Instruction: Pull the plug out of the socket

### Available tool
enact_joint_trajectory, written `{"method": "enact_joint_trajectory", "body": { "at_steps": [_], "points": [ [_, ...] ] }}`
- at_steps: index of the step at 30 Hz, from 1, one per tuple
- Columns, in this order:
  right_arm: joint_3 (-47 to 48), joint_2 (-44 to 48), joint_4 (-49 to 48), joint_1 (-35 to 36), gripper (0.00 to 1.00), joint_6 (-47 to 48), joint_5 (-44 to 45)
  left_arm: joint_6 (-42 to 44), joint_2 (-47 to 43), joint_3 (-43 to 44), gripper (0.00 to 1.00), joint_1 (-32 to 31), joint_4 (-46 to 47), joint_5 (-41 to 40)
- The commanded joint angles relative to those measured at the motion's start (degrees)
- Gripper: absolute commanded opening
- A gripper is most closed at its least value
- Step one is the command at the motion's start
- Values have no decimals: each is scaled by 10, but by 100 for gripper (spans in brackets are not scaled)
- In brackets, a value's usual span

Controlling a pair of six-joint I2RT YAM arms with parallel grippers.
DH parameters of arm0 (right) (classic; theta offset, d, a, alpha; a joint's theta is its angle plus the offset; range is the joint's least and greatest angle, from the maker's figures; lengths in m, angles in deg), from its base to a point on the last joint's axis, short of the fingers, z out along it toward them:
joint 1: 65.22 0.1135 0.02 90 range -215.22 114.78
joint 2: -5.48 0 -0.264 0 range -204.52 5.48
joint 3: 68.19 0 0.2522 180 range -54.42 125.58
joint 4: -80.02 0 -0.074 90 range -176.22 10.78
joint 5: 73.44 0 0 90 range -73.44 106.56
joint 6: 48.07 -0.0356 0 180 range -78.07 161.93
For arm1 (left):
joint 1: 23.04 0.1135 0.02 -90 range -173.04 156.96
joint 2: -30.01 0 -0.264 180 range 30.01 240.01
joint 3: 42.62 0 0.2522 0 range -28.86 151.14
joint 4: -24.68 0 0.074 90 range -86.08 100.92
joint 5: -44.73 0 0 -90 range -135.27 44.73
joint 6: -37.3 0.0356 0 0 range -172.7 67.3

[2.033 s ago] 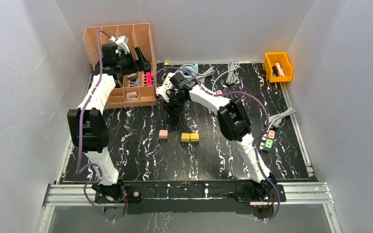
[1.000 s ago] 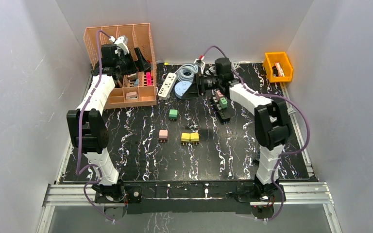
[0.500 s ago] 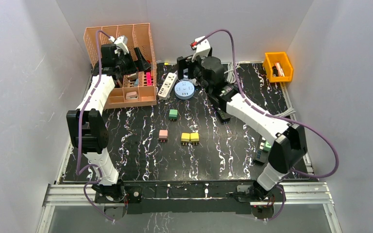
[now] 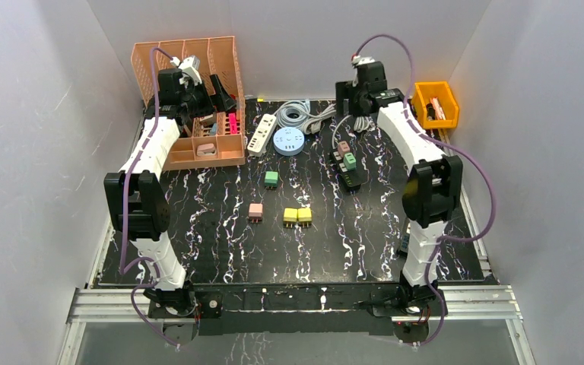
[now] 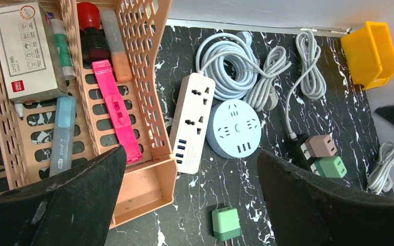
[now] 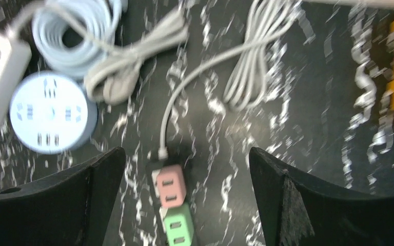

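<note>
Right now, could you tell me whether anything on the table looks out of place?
Nothing looks spilled or damaged. Only four loose plug cubes lie scattered mid-table, away from any socket: a green cube, a pink cube and a yellow pair.

Plain grey walls point(image 4: 38, 152); black white-veined tabletop point(image 4: 220, 251); even light.

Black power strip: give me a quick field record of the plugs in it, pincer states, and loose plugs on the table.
strip: black power strip, right of centre
plugged in: pink plug, green plug, adjacent
right pincer: open, empty, raised near the strip
left pincer: open, empty, by the orange basket
loose: green adapter, pink adapter, yellow pair, mid-table
</note>
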Motion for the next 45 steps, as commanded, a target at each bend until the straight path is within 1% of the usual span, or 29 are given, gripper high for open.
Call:
{"method": "enact_joint_trajectory", "body": {
  "at_steps": [1, 6, 10, 16, 20, 23, 24, 25, 26, 27, 30, 31, 33, 35, 37, 39, 40, 41, 43, 45],
  "points": [
    [16, -32, 110, 20, 97, -3, -62, -1, -31, 3, 98, 3, 11, 13],
    [3, -51, 125, 20, 88, 6, -91, -3, -30, -14, 98, 3, 15, 20],
    [-23, -50, 123, 20, 85, 8, -90, -8, -27, -26, 98, 3, 18, 21],
    [-45, -59, 128, 22, 85, 9, -94, -5, -26, -31, 98, 3, 19, 19],
    [-52, -72, 136, 24, 86, 7, -87, -4, -24, -39, 98, 3, 21, 17],
    [-45, -83, 144, 25, 84, 6, -90, -7, -22, -40, 98, 3, 22, 22],
    [-42, -86, 146, 25, 82, 6, -92, -8, -21, -40, 98, 3, 24, 23],
    [-39, -91, 147, 25, 77, 6, -94, -8, -20, -40, 98, 3, 24, 24],
    [-35, -93, 149, 25, 68, 6, -97, -8, -20, -40, 98, 3, 24, 24],
    [-33, -95, 150, 25, 56, 6, -99, -8, -19, -40, 99, 3, 24, 25],
    [-29, -95, 150, 25, 12, 7, -107, -6, -18, -40, 98, 3, 24, 24],
    [-23, -95, 152, 25, 0, 9, -116, -5, -18, -39, 98, 3, 23, 24],
    [8, -97, 179, 24, 0, 22, -179, 0, -18, -36, 98, 3, 21, 25],
    [64, -107, 222, 21, 0, 27, -233, 19, -19, -27, 98, 3, 10, 22],
    [127, -127, 276, 6, 0, 13, -292, 41, -20, -17, 98, 3, 3, 23],
    [158, -140, 306, -13, 0, 3, -359, 56, -23, -7, 99, 3, 0, 35],
    [153, -137, 302, -19, 0, 1, -386, 63, -24, -4, 98, 3, 0, 41],
    [132, -122, 276, -25, 0, -4, -429, 70, -27, -2, 98, 3, 1, 50],
    [61, -84, 197, -46, 0, -34, -518, 83, -33, -5, 98, 3, 1, 63],
    [6, -45, 118, -63, 0, -65, -570, 93, -39, -10, 98, 3, 1, 72]
  ]
}}
